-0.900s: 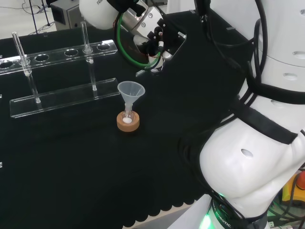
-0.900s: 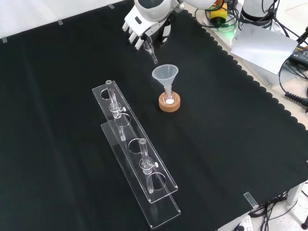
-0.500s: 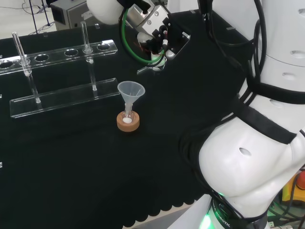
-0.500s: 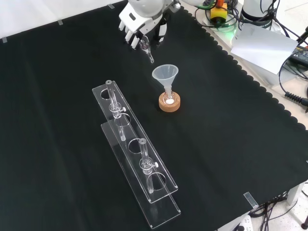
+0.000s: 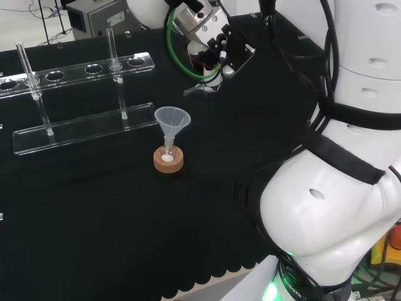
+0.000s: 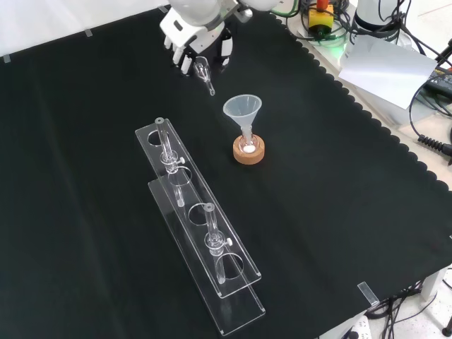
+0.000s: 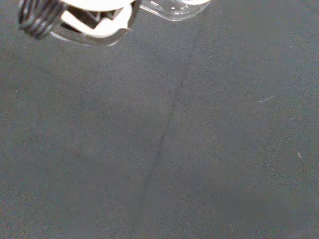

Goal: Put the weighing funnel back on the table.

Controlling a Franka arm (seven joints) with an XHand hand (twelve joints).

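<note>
Hand (image 6: 189, 35) at the upper centre of the front view, fingers pointing down toward the black-clothed tabletop (image 6: 339, 183). Fingers and thumb are curled in a pinch on the weighing funnel (image 6: 205, 75), a small clear piece. Its stem slants down and to the right in that view, below the fingertips. It appears to be held off the cloth, not lying on it.

Head view: hand (image 5: 216, 47) at upper centre, with the weighing funnel (image 5: 199, 89) sticking out from under it toward the left of the frame.

Wrist view: a white and black part of the hand (image 7: 94, 22) along the upper edge. A curved clear-glass edge of the weighing funnel (image 7: 172, 7) sits beside it. Below them is plain dark cloth with one faint crease.

Funnel (image 6: 243, 110) stands mouth up near the centre of the front view, its stem in a small flask (image 6: 247, 145) on a cork ring (image 6: 249, 154). It sits lower right of the hand, apart from it. A little white material shows in the bottom of the flask.

Clear acrylic rack (image 6: 212, 261) runs diagonally through the lower centre of the front view. Two glass tubes stand upright in it, one at its upper end (image 6: 165, 152) and one further down (image 6: 213, 240).
</note>
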